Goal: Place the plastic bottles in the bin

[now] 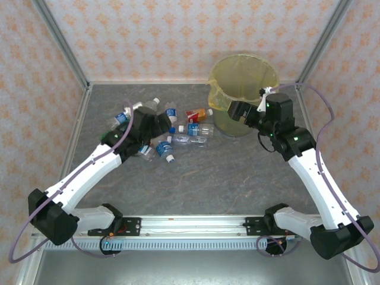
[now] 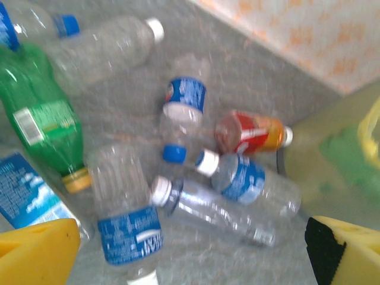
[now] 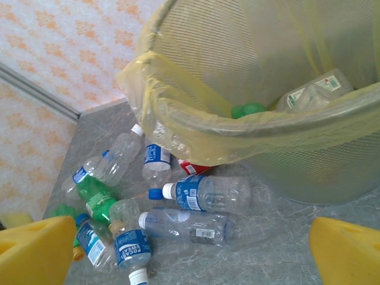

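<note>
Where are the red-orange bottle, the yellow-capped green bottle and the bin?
red-orange bottle [image 2: 249, 132], left wrist view, on its label
yellow-capped green bottle [image 2: 34, 86], left wrist view, on its body
bin [image 3: 267, 132], right wrist view, on the liner-covered near rim

There is one yellow bin [image 3: 178, 113]. Inside it I count two bottles: one clear labelled bottle [image 3: 314, 89] and one green thing [image 3: 246, 110], partly hidden. Outside the bin, the left wrist view gives nine plastic bottles: seven clear bottles [image 2: 124, 219], one green bottle [image 2: 41, 119] and one red-orange labelled bottle [image 2: 252, 133].
</note>
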